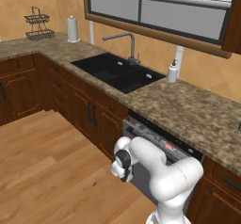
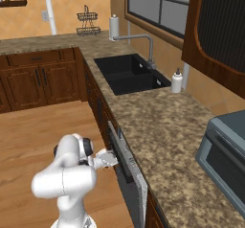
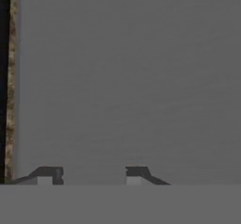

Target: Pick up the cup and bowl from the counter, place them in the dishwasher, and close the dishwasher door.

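The dishwasher (image 1: 157,143) sits under the speckled brown counter (image 1: 188,110). Its grey dishwasher door (image 2: 128,167) stands almost upright, leaning out slightly at the top. My gripper (image 2: 111,161) is right at the door's outer face, with the arm bent low in front of it. In the hand view the flat grey door panel (image 3: 132,77) is very close, and my gripper (image 3: 92,173) is open, its two tips apart with nothing between them. The cup and the bowl are out of view.
A black sink (image 1: 117,72) with a faucet is set in the counter to the left, a white soap dispenser (image 1: 172,71) beside it. A grey-blue toaster oven (image 2: 225,155) stands at the right. Wooden floor (image 1: 42,171) lies behind the arm.
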Motion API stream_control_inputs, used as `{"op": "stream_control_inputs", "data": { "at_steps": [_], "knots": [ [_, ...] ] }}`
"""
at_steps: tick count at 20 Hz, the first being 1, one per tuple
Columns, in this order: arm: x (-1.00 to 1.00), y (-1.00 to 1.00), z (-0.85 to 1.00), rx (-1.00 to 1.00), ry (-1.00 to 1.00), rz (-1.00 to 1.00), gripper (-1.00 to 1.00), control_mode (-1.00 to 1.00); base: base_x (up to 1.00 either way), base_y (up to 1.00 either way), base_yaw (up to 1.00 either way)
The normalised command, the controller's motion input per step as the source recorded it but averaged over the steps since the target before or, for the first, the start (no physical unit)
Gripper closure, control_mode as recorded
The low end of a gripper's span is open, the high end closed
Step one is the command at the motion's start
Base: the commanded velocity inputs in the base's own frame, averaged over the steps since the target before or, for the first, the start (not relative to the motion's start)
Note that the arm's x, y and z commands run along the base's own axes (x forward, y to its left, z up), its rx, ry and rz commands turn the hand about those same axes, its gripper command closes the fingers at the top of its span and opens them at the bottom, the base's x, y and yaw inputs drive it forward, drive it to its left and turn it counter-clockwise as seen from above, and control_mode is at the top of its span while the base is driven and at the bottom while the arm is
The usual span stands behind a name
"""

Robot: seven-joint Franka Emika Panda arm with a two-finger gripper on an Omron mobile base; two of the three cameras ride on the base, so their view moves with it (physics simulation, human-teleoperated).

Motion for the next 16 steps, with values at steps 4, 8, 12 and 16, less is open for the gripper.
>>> {"op": "stream_control_inputs", "data": {
  "at_steps": [4, 8, 12, 16],
  "knots": [
    [0.69, -1.0, 0.0, 0.0, 0.02, 0.0, -1.0, -1.0, 0.0, 0.0, 0.0],
    [0.5, -0.94, 0.0, 0.0, 0.05, 0.0, -1.0, -1.0, 0.0, 0.0, 0.0],
    [0.37, -0.86, 0.0, 0.04, 0.08, 0.02, -1.0, -1.0, 0.0, 0.0, 0.0],
    [0.22, -0.77, 0.0, 0.06, 0.07, 0.04, -1.0, -1.0, 0.0, 0.0, 0.0]
  ]
}}
